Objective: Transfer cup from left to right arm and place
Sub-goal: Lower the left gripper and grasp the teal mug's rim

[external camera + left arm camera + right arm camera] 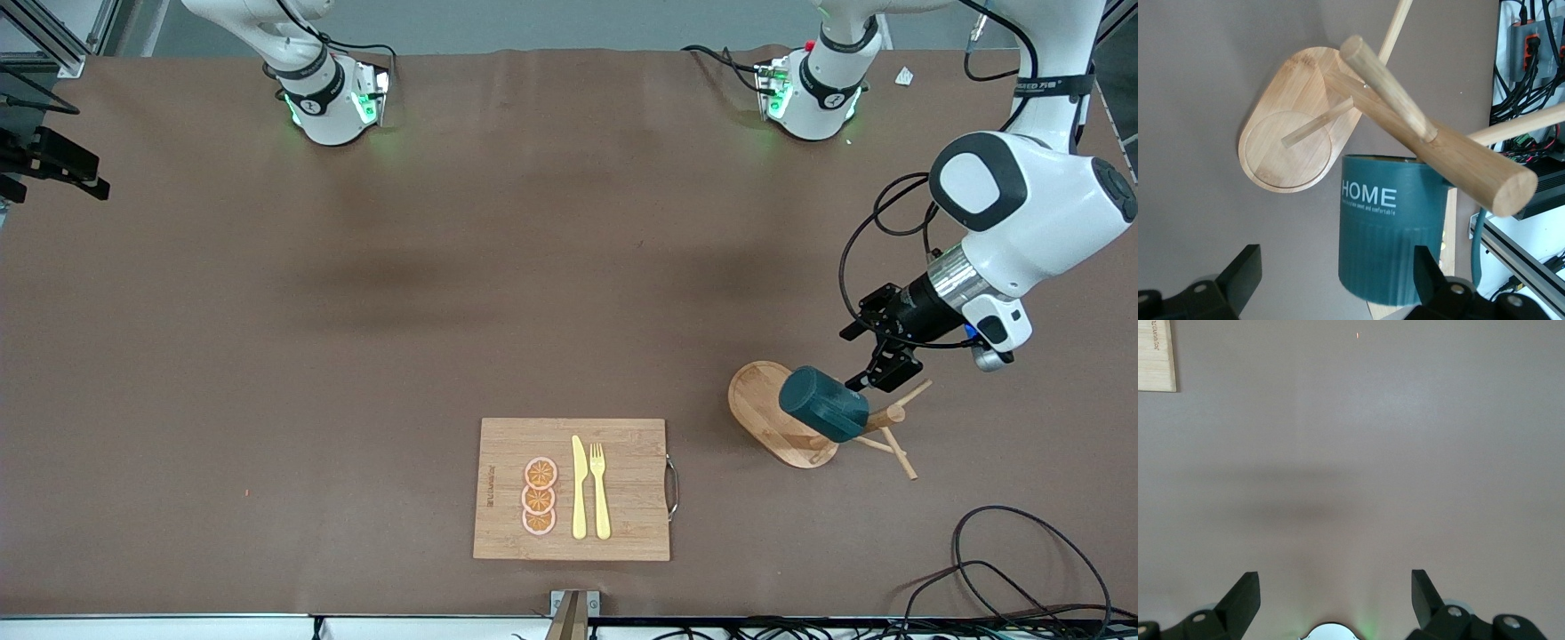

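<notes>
The dark teal cup hangs on a peg of the wooden peg stand toward the left arm's end of the table, its closed bottom pointing toward the right arm's side. My left gripper is open beside the cup. In the left wrist view the cup, printed "HOME", sits partly between the open left gripper's fingers, close to one finger, under the stand's pegs. My right gripper is open and empty over bare table near its own base; it is at the far left edge of the front view.
A wooden cutting board with a yellow knife, a yellow fork and three orange slices lies near the front edge. Its corner shows in the right wrist view. Black cables lie at the front corner by the left arm.
</notes>
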